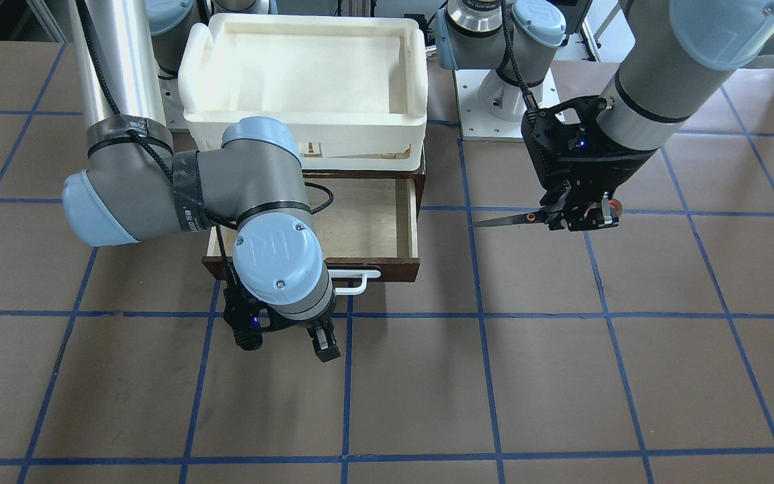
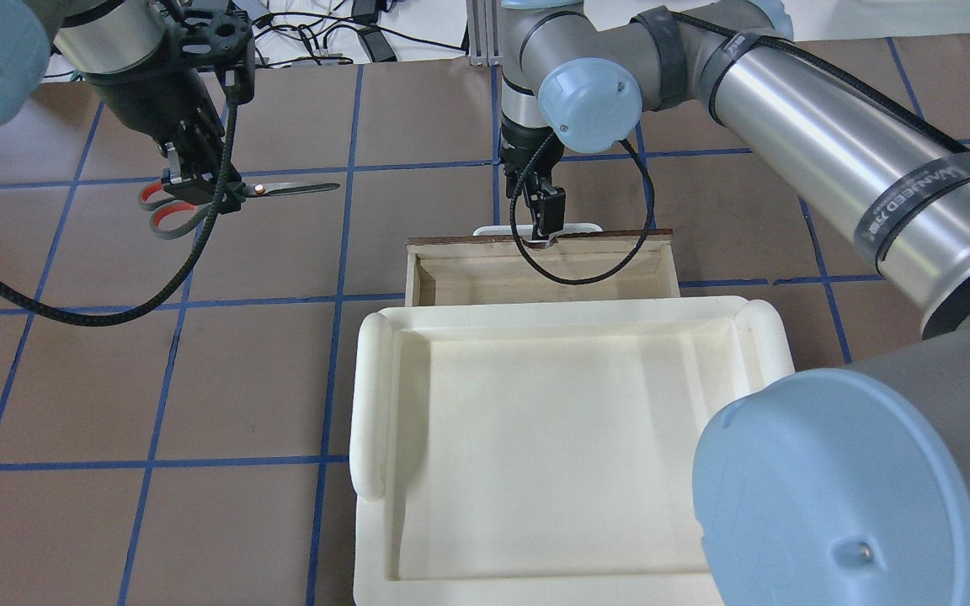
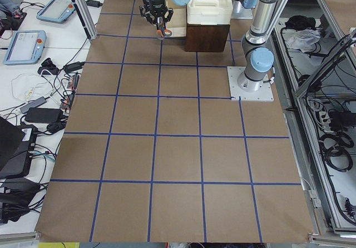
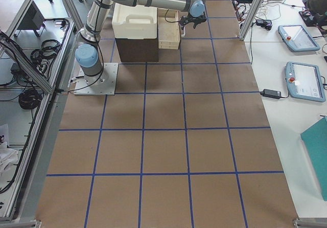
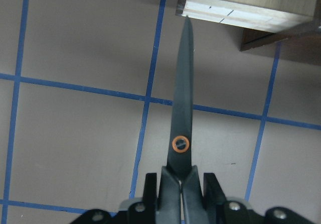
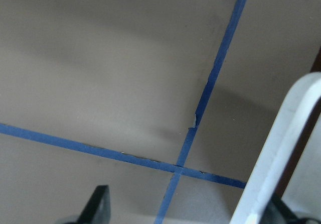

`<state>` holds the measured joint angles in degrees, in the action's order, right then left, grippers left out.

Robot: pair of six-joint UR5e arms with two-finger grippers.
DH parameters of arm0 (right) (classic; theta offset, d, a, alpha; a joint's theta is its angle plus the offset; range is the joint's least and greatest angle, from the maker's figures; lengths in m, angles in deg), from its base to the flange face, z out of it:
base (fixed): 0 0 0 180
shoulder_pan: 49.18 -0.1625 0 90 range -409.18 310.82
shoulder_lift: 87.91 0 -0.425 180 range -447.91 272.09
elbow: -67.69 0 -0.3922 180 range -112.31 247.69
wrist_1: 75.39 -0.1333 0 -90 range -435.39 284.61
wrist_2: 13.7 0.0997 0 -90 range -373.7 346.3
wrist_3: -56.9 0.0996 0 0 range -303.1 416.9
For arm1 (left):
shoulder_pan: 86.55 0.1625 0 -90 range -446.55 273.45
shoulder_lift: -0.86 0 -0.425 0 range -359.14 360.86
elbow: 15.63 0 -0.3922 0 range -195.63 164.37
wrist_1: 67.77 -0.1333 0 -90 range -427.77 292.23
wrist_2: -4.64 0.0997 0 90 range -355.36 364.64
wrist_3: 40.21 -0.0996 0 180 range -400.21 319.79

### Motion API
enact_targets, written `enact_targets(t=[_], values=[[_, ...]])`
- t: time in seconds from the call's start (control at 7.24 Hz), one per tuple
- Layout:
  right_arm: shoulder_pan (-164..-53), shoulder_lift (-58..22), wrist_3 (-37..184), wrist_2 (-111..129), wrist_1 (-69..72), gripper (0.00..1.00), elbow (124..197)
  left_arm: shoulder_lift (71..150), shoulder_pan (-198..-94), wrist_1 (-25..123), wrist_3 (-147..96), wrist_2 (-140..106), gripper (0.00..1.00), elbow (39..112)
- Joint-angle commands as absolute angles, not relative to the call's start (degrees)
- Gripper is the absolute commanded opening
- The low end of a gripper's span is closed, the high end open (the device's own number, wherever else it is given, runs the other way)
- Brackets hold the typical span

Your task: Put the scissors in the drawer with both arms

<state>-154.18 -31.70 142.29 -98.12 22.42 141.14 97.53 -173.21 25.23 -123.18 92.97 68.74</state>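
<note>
Two things matter as we carry the scissors [image 1: 528, 217] over: height and a free opening. We hold them in the left gripper [image 1: 562, 216], jaws clamped on the shanks just behind the orange pivot. The closed blades lie level and point at the drawer [image 1: 414, 225] from well off to its side, clear above the table [image 1: 562, 376]. The drawer stands pulled out from under the cream tray [image 1: 293, 124], and its plywood floor is bare where we can see it. Our right gripper [image 1: 286, 339] has one finger hooked behind the drawer's white handle [image 1: 357, 275], jaws spread and holding nothing. The wrist view puts the bar close beside one finger, not pinched.

We judge the good way is to travel blades-first towards the drawer, high enough for the tips to pass over its side wall. We would stop with the whole pair above the floor, lower until nearly down, and only then let go, so nothing bounces or catches the rim. The right arm's wrist and cable loop seem to hang over part of the drawer's opening. We should either draw that arm back from the drawer's front first, or aim for the half of the drawer nearer the scissors.
</note>
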Motion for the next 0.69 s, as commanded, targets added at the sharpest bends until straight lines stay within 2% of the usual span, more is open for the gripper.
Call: enact_targets(t=[0.0, 0.55], values=[[-154.0, -32.1, 142.1, -98.3, 22.4, 1.0, 140.4, 97.5, -173.2, 25.0, -123.2, 93.0, 0.0, 68.7], [-154.0, -33.1, 141.4, -98.2, 23.8, 1.0, 139.9, 97.6, -173.2, 24.9, -123.2, 92.9, 0.0, 68.7]])
